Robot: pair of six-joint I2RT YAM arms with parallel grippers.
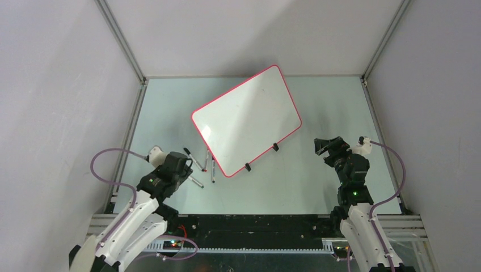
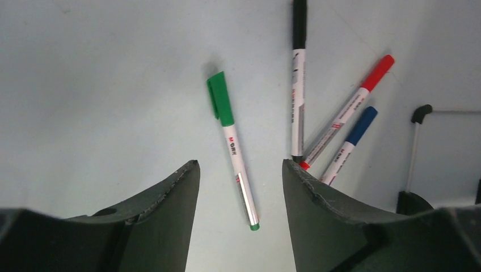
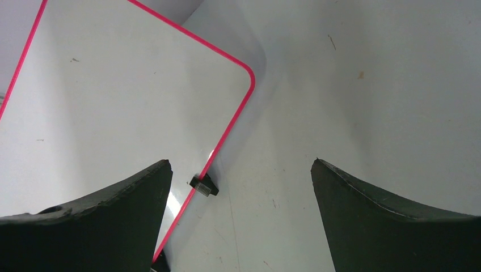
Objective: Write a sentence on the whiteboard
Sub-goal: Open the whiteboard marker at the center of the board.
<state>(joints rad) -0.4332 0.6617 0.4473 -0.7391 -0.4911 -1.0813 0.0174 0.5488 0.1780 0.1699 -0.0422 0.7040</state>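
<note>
Blank whiteboard (image 1: 247, 119) flat and crooked in the middle of the table (image 1: 317, 187). Looks stiff, light and slippery on top, so best held by the pink rim. Left gripper (image 2: 241, 164) open over the green pen (image 2: 233, 148), not pinching it yet. Right gripper (image 3: 241, 162) wide open by the board's corner, holding nothing.

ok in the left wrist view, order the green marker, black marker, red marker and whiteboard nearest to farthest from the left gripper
1. green marker, between the left gripper's fingers
2. black marker and red marker, just right: too close to call
3. whiteboard, far right
</note>
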